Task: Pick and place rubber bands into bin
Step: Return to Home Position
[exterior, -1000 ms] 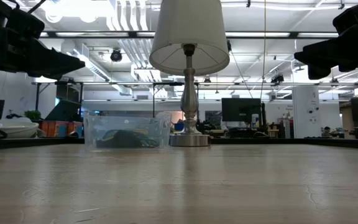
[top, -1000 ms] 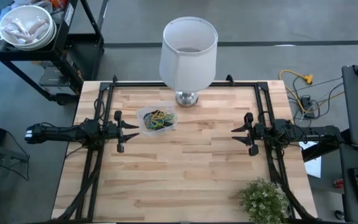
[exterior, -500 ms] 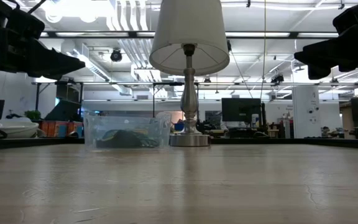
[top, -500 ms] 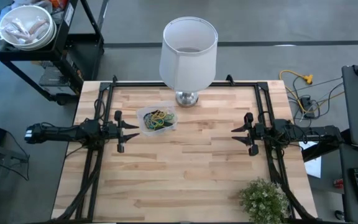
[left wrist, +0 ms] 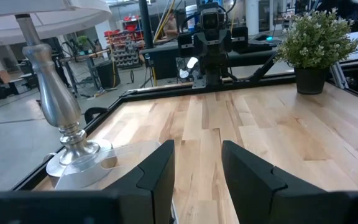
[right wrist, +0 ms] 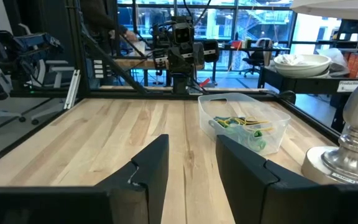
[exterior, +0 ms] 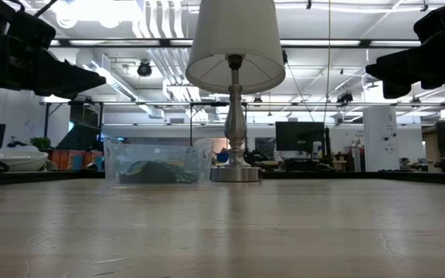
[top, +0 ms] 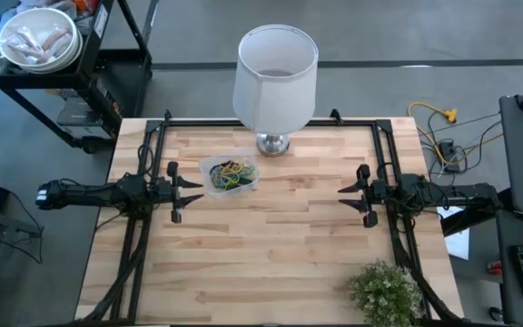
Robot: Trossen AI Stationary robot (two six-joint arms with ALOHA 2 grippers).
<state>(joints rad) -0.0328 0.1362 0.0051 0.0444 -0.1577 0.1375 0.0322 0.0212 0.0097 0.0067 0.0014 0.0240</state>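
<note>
**High view: left gripper [top: 190, 189] and right gripper [top: 344, 191] empty, rubber bands [top: 231, 175] in the bin [top: 204, 172]**

The left gripper hangs over the left side of the wooden table [top: 271, 259], pointing inward. The bin stands just beyond its tips, a little toward the far edge. Its own wrist view shows the jaws standing partly apart, with bare tabletop between them and nothing held. The right gripper mirrors it over the right side, well apart from the bin, which lies across the table from it. Its jaws are likewise parted partway and grip nothing.

The rubber bands lie heaped inside the bin. The bin stands on the table close in front of the lamp [top: 275, 68] and slightly to its left.

The views add different things:
- The high view shows yellow, green and dark loops tangled together.
- The low view, looking through the clear wall [exterior: 158, 153], shows only a dark low mound on the bin's floor. Both grippers are raised clear of the tabletop.
- The right wrist view gives the bin whole, with green and yellow bands inside. The lamp's metal foot is beside it and a white bowl [right wrist: 303, 62] sits off the table behind.
- The left wrist view shows only a clear edge of the bin by the lamp foot — plus the potted plant [left wrist: 312, 37] at the table's corner on the right arm's side.
</note>
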